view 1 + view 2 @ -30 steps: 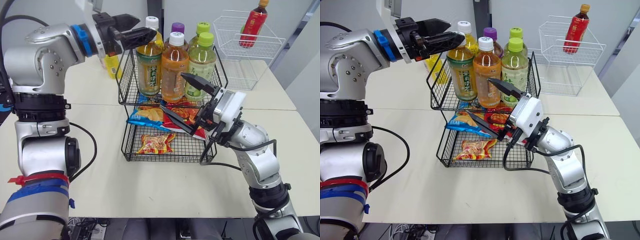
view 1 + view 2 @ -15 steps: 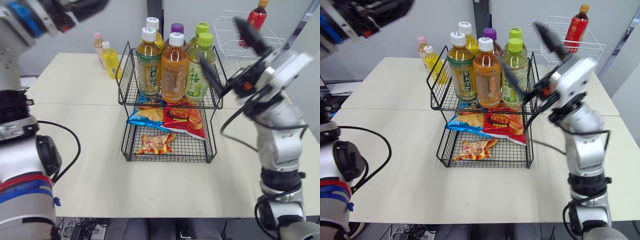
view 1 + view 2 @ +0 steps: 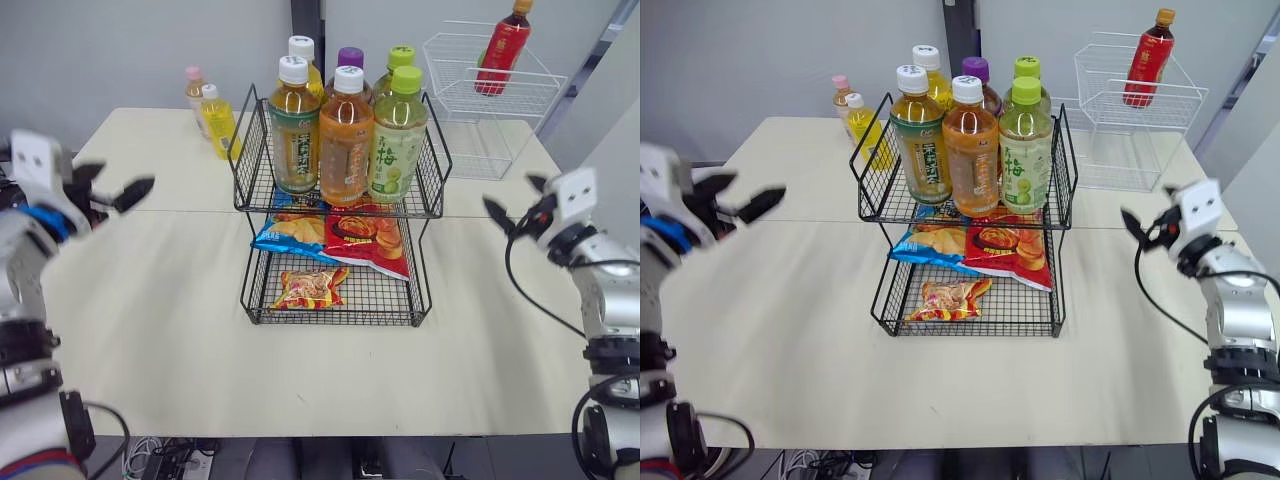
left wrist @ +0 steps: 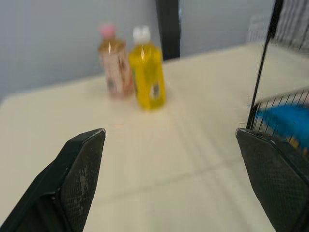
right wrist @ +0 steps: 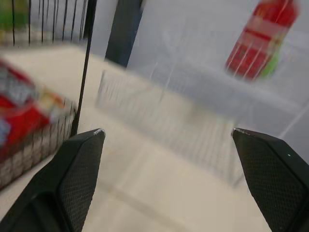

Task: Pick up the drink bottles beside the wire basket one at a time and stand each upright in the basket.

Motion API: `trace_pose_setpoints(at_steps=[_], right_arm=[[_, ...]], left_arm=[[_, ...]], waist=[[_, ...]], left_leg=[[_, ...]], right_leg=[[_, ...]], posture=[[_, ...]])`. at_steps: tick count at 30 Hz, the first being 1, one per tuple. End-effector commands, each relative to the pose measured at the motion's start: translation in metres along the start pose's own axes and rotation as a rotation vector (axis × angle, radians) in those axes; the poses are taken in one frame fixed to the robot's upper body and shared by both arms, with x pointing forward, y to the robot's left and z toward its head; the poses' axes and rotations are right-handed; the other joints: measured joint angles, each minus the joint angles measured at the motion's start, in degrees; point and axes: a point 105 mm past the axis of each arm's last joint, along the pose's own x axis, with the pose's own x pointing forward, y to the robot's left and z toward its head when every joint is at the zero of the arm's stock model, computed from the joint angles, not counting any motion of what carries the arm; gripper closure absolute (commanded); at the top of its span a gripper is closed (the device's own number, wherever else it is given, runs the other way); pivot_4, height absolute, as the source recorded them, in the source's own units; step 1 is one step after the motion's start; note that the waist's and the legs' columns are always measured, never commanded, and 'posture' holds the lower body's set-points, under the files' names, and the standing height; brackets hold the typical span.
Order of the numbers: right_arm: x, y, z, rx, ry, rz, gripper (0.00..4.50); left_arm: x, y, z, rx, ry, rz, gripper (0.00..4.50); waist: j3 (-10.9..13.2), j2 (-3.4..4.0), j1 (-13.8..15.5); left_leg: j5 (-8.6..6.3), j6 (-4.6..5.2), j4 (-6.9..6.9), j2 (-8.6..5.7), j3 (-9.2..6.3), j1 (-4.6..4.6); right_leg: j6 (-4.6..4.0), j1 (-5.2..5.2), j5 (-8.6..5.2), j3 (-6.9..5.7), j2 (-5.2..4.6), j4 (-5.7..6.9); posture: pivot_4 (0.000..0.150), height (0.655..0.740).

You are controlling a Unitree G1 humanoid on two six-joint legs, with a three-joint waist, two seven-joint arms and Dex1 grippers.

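The yellow bottle (image 3: 221,121) and pink bottle (image 3: 195,92) stand upright at the upper left, beside the wire basket (image 3: 243,160), up and right of the left gripper (image 3: 112,182), the nearer one, wide open and empty like the right gripper (image 3: 512,196).

Black wire basket (image 3: 245,160) holds an amber bottle (image 3: 296,130) with white cap and green label, an orange bottle (image 3: 348,135) capped white, a pale green bottle (image 3: 397,135) capped green, and a purple cap (image 3: 350,57). Beyond the black-fingered left gripper (image 3: 110,185): a yellow bottle (image 3: 219,122) capped white and a pink-capped bottle (image 3: 196,92). Beyond the black-fingered right gripper (image 3: 512,195): a red bottle (image 3: 497,50) in a white wire rack (image 3: 500,100). The table (image 3: 170,320) is cream
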Motion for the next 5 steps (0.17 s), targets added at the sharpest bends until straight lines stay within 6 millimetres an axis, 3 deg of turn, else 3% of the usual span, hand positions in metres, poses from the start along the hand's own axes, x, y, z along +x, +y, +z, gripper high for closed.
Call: trace_pose_setpoints(at_steps=[1, 5], right_arm=[[-0.008, -0.001, -0.001, 0.030, 0.034, 0.054, 0.00], [-0.012, -0.001, -0.014, 0.016, 0.088, 0.077, 0.00]], left_arm=[[-0.003, -0.007, -0.005, 0.042, 0.007, -0.043, 0.01], [-0.004, -0.012, -0.023, 0.033, 0.052, -0.067, 0.01]], waist=[[0.00, 0.00, 0.04], [-0.01, 0.00, 0.07]], left_leg=[[-0.01, 0.01, -0.01, 0.00, -0.01, 0.01], [-0.10, 0.17, -0.01, -0.01, -0.03, 0.05]], right_leg=[[0.03, 0.01, -0.02, -0.01, 0.00, 0.00], [0.26, 0.06, -0.14, -0.02, 0.00, 0.00]], posture=[[0.150, 0.7400], [0.150, 0.7400]])
